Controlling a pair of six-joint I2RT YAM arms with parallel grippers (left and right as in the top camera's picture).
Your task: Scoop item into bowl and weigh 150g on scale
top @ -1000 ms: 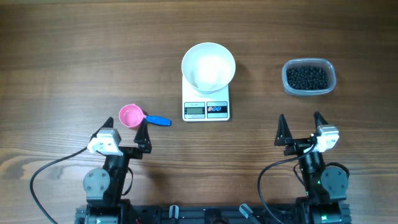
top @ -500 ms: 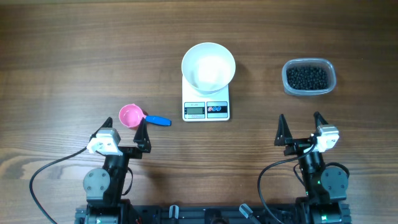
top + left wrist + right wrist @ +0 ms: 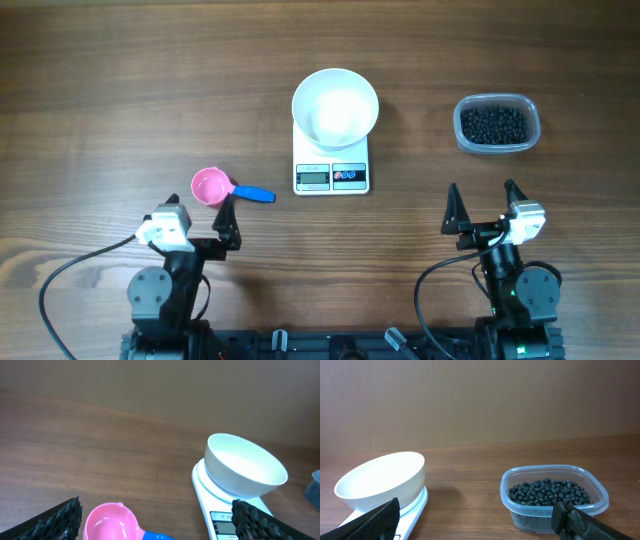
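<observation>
Left tool (image 3: 197, 212) and right tool (image 3: 482, 195) are shown fully open and empty at the near edge of the bench (image 3: 100, 100). The item (image 3: 493, 123), loose rolling pellets, is heaped in the tub (image 3: 530, 140) at far right. The scoop (image 3: 210, 186), probably light and stiff, is best gripped by its blue handle (image 3: 255, 194).

The tabletop (image 3: 120, 90) is lit evenly and softly from above. Only faint, short shadows are cast beside the bowl (image 3: 335, 108) and the clear tub (image 3: 497, 123). A mild sheen is seen on the bowl's inner wall. The overhead view is rendered sharply; both wrist views are softer and slightly grainy.
</observation>
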